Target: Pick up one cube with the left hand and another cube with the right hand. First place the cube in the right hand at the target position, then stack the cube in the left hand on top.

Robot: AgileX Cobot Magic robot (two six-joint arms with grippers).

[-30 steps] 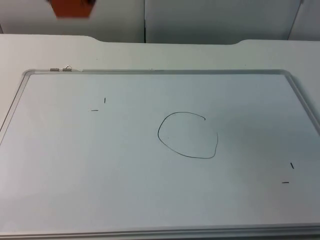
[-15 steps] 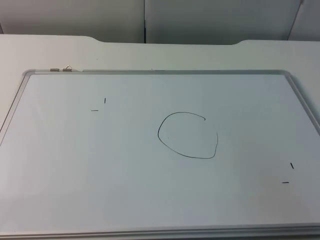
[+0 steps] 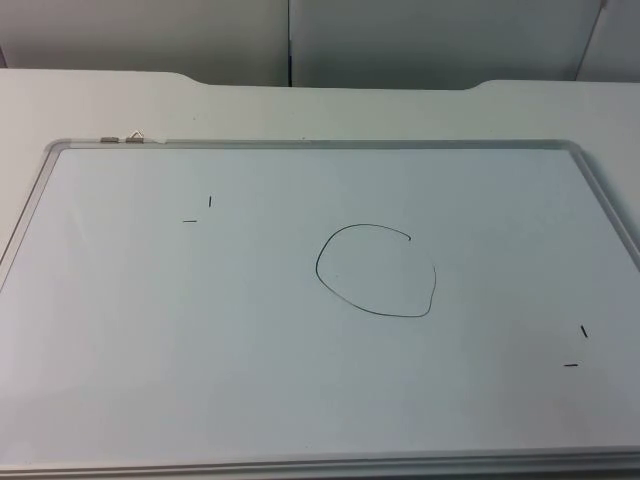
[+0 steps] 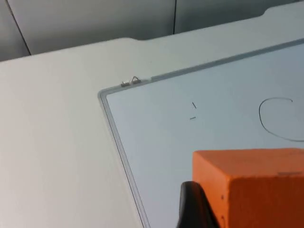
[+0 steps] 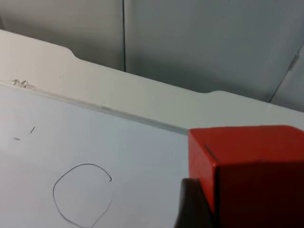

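Observation:
In the left wrist view an orange cube (image 4: 251, 187) sits in my left gripper (image 4: 254, 216), which is shut on it; one black fingertip (image 4: 194, 209) presses its side. It hangs high above the whiteboard's left part. My right gripper (image 5: 251, 213) is shut on a red cube (image 5: 251, 171), with a black fingertip (image 5: 192, 206) against its side, also held high over the board. The target, a hand-drawn black circle (image 3: 376, 270), lies near the middle of the whiteboard (image 3: 250, 350); the same circle (image 5: 83, 194) is in the right wrist view.
The whiteboard has a metal frame (image 3: 300, 143) with a small clip (image 3: 122, 138) at its far left corner. Short pen marks (image 3: 198, 210) lie left of the circle, and more marks (image 3: 577, 348) at the near right. The grey partition wall (image 3: 400, 40) stands behind the table.
One second ago the orange cube showed at the top edge of the top view; it has since risen out of that picture. Nothing on the board has moved.

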